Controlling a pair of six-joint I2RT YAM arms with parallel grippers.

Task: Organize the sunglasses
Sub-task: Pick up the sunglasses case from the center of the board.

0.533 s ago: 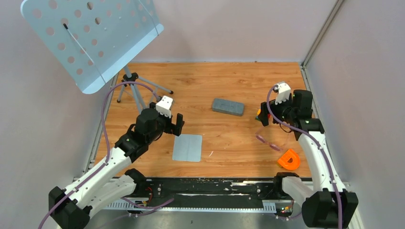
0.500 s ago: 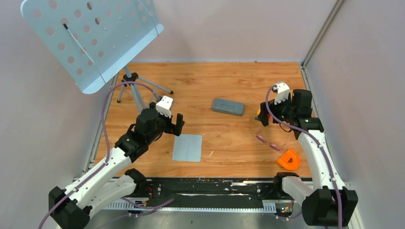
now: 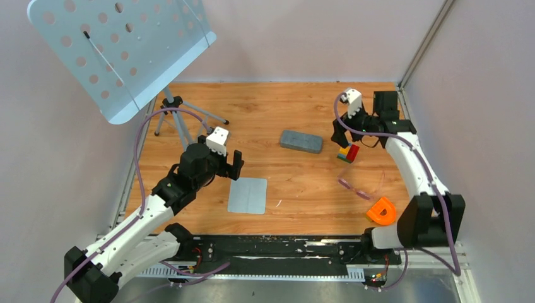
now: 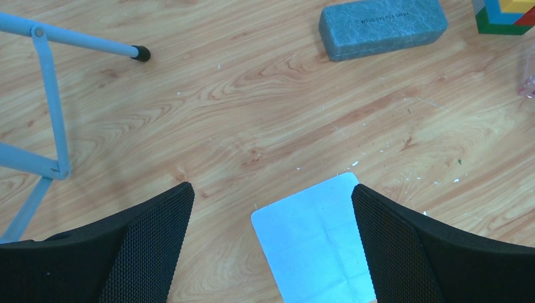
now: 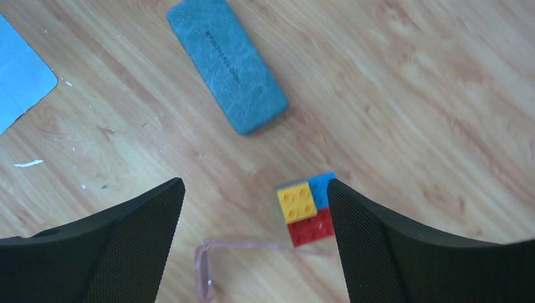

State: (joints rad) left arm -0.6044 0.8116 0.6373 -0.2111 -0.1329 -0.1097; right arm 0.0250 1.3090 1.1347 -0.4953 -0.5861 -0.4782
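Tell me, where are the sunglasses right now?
In the overhead view, the sunglasses lie on the right side of the wooden table, between the coloured brick block and the orange piece.

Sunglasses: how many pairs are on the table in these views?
1. The sunglasses lie on the wooden table, between the toy brick stack and the orange piece. No second pair shows, though the closed grey case could hide one.

Sunglasses [image 3: 357, 189]: 1 pair, thin translucent purple-pink frame, slim arm swung open, lying loose on the wooden worktop [image 3: 265, 107], right side.
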